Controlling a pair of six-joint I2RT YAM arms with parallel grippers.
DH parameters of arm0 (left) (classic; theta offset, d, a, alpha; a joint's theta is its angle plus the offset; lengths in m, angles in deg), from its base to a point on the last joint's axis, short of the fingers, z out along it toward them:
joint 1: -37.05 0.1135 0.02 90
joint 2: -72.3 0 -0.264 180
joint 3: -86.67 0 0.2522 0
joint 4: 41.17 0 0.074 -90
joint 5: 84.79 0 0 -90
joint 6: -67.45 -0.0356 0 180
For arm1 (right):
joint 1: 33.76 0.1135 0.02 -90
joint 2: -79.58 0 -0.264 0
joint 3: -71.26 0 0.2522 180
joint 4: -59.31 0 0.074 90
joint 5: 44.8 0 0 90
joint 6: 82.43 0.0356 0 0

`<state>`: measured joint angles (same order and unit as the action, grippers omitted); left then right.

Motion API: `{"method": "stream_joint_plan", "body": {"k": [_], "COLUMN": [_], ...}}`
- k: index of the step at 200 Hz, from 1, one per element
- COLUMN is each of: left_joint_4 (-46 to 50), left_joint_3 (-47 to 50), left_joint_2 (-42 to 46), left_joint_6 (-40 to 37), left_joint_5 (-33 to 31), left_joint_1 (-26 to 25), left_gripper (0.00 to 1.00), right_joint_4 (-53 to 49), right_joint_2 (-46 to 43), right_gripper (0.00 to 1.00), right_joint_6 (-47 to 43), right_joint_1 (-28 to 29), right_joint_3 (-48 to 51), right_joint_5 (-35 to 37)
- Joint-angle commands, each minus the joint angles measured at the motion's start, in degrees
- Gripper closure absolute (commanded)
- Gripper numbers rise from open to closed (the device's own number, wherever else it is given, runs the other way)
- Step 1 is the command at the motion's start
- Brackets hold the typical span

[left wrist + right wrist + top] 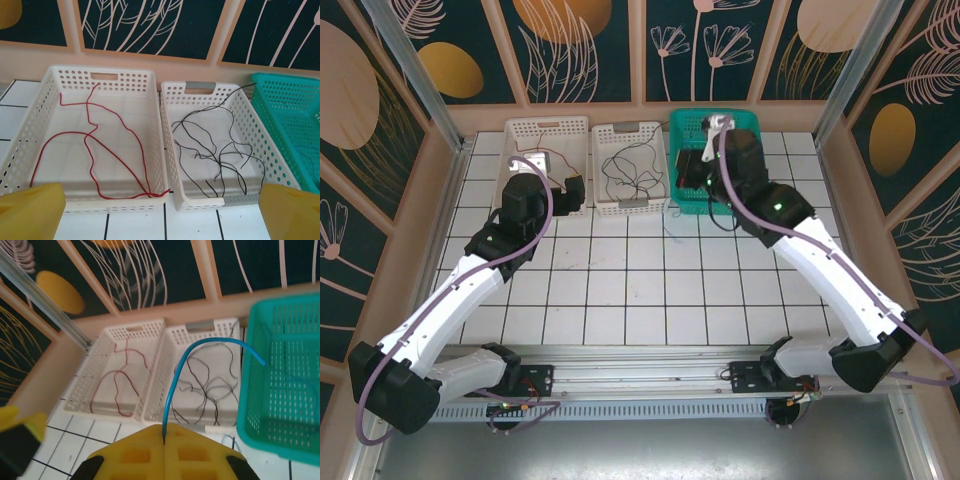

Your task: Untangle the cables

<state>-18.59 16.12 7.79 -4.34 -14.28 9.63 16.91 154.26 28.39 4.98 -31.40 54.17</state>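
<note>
My right gripper point(164, 434) is shut on one end of a blue cable point(200, 342). The cable arcs up from the yellow fingers and bends right, ending over the teal basket point(246, 390). In the top view this gripper point(696, 170) hangs over the teal basket's point(752, 125) left side. A red cable point(90, 142) lies looped in the left white basket point(105, 76). Several black cables point(215, 147) lie tangled in the middle white basket point(200, 87). My left gripper point(160, 217) stands open in front of these two baskets, with nothing between its yellow fingertips point(32, 210).
The three baskets stand side by side along the back wall point(640, 110). Part of the held cable hangs in a dark loop point(722, 218) over the white tiles just in front of the teal basket. Wooden side walls point(435, 200) close in the table.
</note>
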Motion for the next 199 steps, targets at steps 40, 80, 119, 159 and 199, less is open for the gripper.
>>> {"method": "stream_joint_plan", "body": {"k": [40,80,119,159,199], "left_joint_4": [0.17,0.14,0.06,0.06,0.06], "left_joint_3": [-1.62,-1.48,-1.40,-1.43,-1.48], "left_joint_2": [-0.53,-0.70,-0.70,-0.97,-1.32], "left_joint_6": [-0.96,-0.82,-0.80,-0.68,-0.67], "left_joint_5": [0.57,0.94,1.03,1.18,1.56], "left_joint_1": [0.26,0.27,0.26,0.28,0.26], "left_gripper": [0.02,0.01,0.02,0.01,0.01], "right_joint_4": [-12.62,-14.01,-7.91,-5.68,-2.48], "right_joint_2": [16.95,27.24,30.68,39.47,43.09], "right_gripper": [1.00,1.00,1.00,1.00,1.00], "right_joint_6": [-8.06,-8.44,-7.84,-7.92,-7.57], "right_joint_1": [-1.72,-11.08,-19.93,-26.46,-27.82], "right_joint_3": [-41.42,-60.82,-53.34,-45.35,-35.28], "right_joint_5": [0.73,-1.92,-9.60,-15.01,-14.25]}}
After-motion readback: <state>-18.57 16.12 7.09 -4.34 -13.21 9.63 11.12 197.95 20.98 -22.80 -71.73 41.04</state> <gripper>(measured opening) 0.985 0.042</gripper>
